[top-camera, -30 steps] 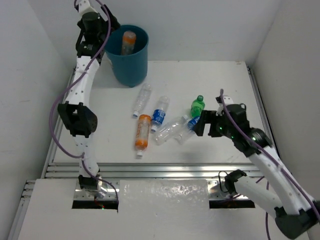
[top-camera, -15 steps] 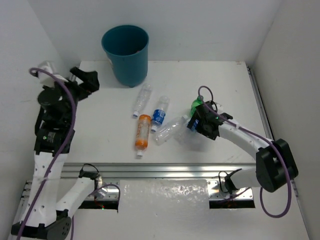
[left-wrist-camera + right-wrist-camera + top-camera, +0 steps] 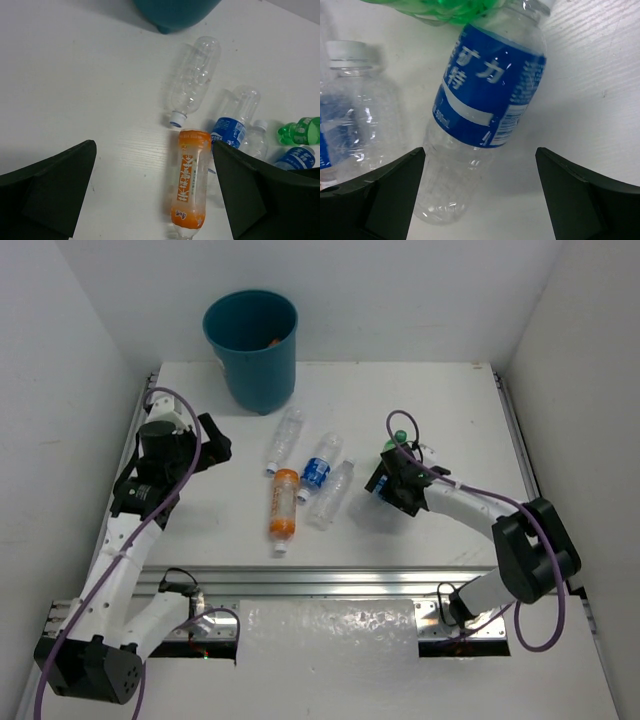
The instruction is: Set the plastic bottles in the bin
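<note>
Presently: right gripper (image 3: 477,167), jaws spread, set low over the blue-labelled bottle (image 3: 490,90). The bottle lies on the table (image 3: 590,75) between them, long axis slanting cap-away, so closing should pinch across its girth. Forearm reaches left. Left gripper (image 3: 212,445), spread, well apart. Bin (image 3: 255,375) far-left.
</note>
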Tool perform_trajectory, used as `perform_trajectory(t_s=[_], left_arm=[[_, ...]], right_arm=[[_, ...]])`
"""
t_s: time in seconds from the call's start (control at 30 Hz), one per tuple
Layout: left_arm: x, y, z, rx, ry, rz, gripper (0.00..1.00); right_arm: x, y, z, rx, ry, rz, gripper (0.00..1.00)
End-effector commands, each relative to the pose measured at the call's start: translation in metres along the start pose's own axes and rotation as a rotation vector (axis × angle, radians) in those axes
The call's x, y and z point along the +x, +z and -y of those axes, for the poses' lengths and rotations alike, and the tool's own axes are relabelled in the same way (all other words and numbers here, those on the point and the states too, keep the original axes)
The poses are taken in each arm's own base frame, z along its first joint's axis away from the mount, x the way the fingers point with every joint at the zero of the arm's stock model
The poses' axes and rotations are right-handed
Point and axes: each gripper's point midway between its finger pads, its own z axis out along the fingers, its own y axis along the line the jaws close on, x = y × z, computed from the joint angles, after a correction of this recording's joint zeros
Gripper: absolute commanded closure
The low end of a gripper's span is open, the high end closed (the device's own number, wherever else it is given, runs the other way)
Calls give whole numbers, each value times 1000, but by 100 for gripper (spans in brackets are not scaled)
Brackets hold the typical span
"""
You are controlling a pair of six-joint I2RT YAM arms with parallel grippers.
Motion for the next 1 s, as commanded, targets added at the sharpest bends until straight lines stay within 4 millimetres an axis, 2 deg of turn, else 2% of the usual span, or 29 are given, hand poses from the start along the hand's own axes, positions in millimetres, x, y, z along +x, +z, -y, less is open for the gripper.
perform_trajectory(t_s=[0.0, 0.23, 0.27, 0.3, 0.33, 0.37, 0.4, 0.43, 0.47, 0.53, 0.57, 0.63, 0.67, 0.7, 0.73, 0.77, 0.8, 0.83, 0.87, 0.93, 0.97], left_arm=[[-22, -7, 20, 95, 9, 84, 0], [-20, -7, 20, 101, 9, 82, 0], [-20, -7, 20, 102, 13, 81, 0], [-19, -7, 20, 101, 13, 80, 0], [-16, -7, 25, 132, 15, 64, 0], [-17, -8, 28, 148, 13, 65, 0], [-14, -8, 31, 165, 10, 58, 0], [-12, -9, 37, 199, 2, 45, 0], [-13, -10, 41, 215, -3, 48, 0], [-10, -13, 52, 268, -3, 31, 0], [-10, -16, 58, 290, -4, 26, 0], [-6, -28, 81, 378, -2, 4, 0], [-1, -38, 101, 455, 12, -12, 0], [2, -46, 116, 515, 17, -24, 0], [7, -58, 135, 595, 8, -54, 0], [6, -68, 154, 677, 11, -46, 0], [18, -86, 180, 794, 28, -86, 0], [24, -91, 193, 838, 25, -108, 0], [30, -108, 218, 935, 50, -114, 0], [49, -115, 244, 1009, 82, -174, 0], [56, -140, 268, 1120, 107, -179, 0]], right_arm=[[7, 8, 12, 38, 23, 13, 10], [17, 15, 25, 99, 91, -6, 10], [22, 15, 34, 114, 97, -10, 12], [22, 12, 37, 115, 101, 0, 16], [16, 5, 40, 106, 121, 32, 27], [23, 4, 54, 126, 118, 31, 33], [23, 1, 58, 121, 118, 45, 39], [18, -8, 62, 107, 125, 75, 50], [24, -10, 73, 119, 112, 72, 57], [21, -20, 80, 105, 83, 101, 69], [14, -32, 80, 60, 59, 139, 78], [7, -48, 85, 34, 34, 175, 79], [-6, -67, 75, -51, 3, 226, 79], [-10, -78, 67, -111, -33, 243, 79], [-19, -91, 50, -209, -65, 281, 79], [-12, -106, 29, -351, -214, 260, 79], [-14, -128, 9, -499, -292, 288, 80], [-13, -146, -11, -625, -370, 301, 80], [4, -175, -34, -813, -531, 254, 81], [23, -202, -51, -982, -669, 180, 80], [27, -221, -60, -1073, -696, 160, 80]])
